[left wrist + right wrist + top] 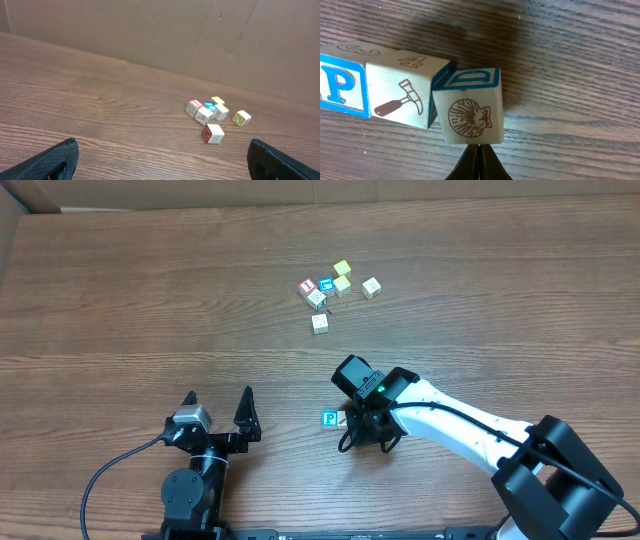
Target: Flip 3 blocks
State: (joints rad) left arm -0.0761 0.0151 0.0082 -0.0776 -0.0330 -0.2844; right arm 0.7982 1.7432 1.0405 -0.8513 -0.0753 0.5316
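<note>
My left pincer (pixel 219 396) sat by the near edge of the worktop (pixel 150 300), left of the middle. Its fingers were spread wide and held nothing, parked there, I judged, so it stayed clear of the work. Farther in, on the far half and about midway between the left and right edges, lay the loose cubes (pixel 340 285), the red-faced cube (pixel 308 286) among them. They were well apart from both my pincers and, as I read it, not part of this job. The blocks I cared about stood in a short row close to the near edge, just right of the middle. First came the P block (pixel 337 92) with its blue-and-white face, then the hammer block (pixel 400 97) touching it, then the shell block (pixel 470 117). The shell block was twisted a little out of line, one corner against the hammer block, with the shell face on top. My right pincer (pixel 479 152) was pinched fully shut on nothing, its joined tips right at the shell block's nearest edge and touching it as far as I could tell. I took the shut fingers to be serving as a single blunt point, better for nudging or tipping so small a cube than for gripping it. How many of the three had been turned I could not tell.
</note>
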